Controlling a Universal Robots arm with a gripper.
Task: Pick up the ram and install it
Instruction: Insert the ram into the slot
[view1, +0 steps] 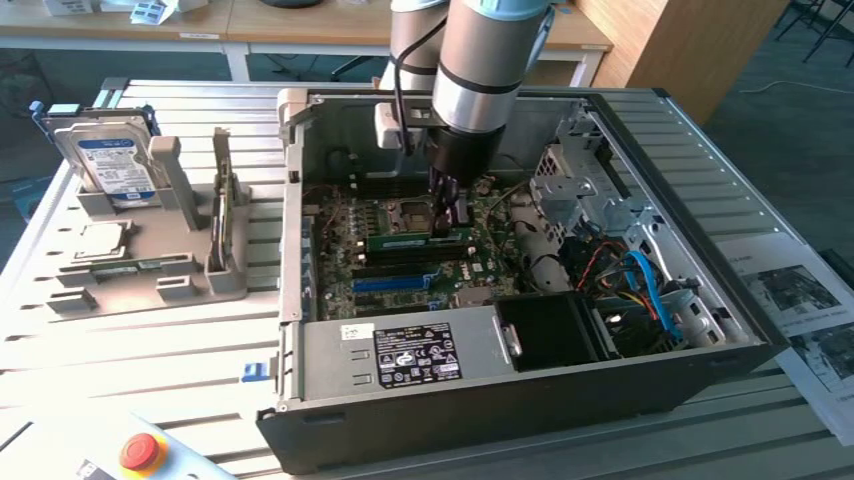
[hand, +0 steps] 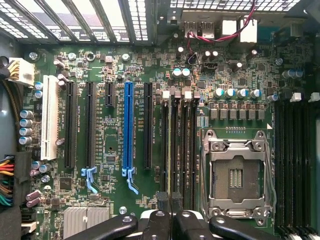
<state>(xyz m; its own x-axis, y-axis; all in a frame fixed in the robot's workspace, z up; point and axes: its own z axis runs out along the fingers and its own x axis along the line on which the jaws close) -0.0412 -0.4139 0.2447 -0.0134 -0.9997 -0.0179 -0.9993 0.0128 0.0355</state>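
One grey robot arm (view1: 474, 70) reaches down into an open black desktop computer case (view1: 534, 400). Its black two-fingered claw (view1: 447, 222) is clenched on the long thin green ram stick (view1: 400, 240). The stick lies lengthwise along a black memory slot on the green motherboard (view1: 334, 225), just beside the empty silver processor socket (view1: 404, 212). Whether the stick is fully seated cannot be told. In the wrist view, the black fingers (hand: 163, 200) press close together over the stick's thin top edge, and a long blue expansion slot (hand: 128, 125) lies well apart from it. Outside the case, at the exterior view's left, a grey holder tray (view1: 147, 290) carries a second green memory stick (view1: 220, 190) standing upright. It also carries a blue-labelled hard drive (view1: 114, 165) and a square silver processor chip (view1: 100, 240).
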